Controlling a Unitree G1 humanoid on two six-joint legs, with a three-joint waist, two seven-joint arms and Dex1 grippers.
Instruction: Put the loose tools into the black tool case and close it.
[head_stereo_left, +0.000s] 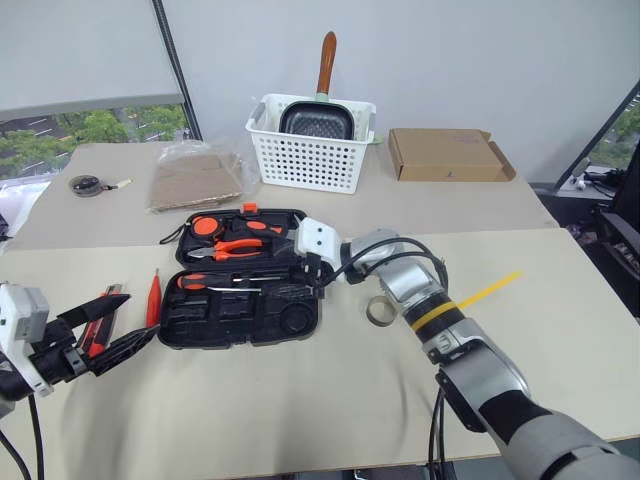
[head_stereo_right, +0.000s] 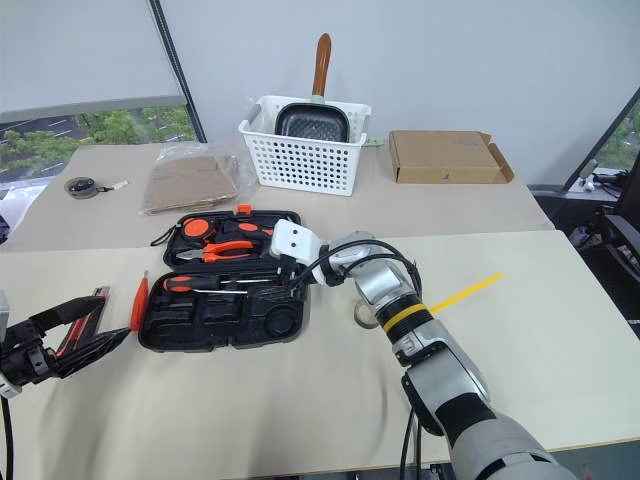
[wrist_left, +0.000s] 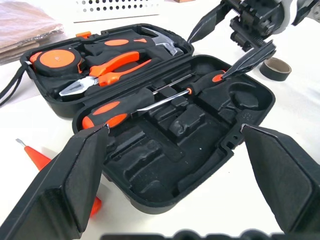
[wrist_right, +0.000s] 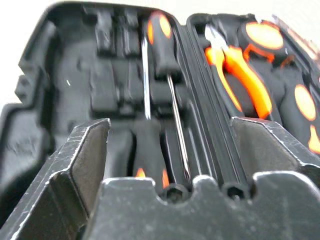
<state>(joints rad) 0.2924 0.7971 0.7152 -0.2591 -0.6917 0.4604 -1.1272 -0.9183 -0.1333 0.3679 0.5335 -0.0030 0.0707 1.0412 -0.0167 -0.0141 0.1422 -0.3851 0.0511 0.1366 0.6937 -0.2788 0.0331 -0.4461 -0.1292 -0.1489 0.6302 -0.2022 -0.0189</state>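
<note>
The black tool case (head_stereo_left: 215, 325) lies open, left of the table's middle. Two orange-and-black screwdrivers (head_stereo_left: 225, 282) rest in slots in its near half. Pliers (head_stereo_left: 235, 247), a hammer and an orange tape measure fill the far half. My right gripper (head_stereo_left: 303, 280) hovers open over the case's right end, above one screwdriver's handle (wrist_right: 160, 35), holding nothing. A slim orange screwdriver (head_stereo_left: 153, 300) and an orange-black utility knife (head_stereo_left: 103, 322) lie on the table left of the case. My left gripper (head_stereo_left: 140, 318) stands wide open just above the knife. The small tape roll (head_stereo_left: 380, 311) sits right of the case.
At the back stand a white basket (head_stereo_left: 310, 160) holding a pan, a cardboard box (head_stereo_left: 447, 155) and a plastic-wrapped brown bundle (head_stereo_left: 195, 178). A round tape measure with cord (head_stereo_left: 85, 185) lies far left. A yellow strip (head_stereo_left: 490, 290) sticks out from my right arm.
</note>
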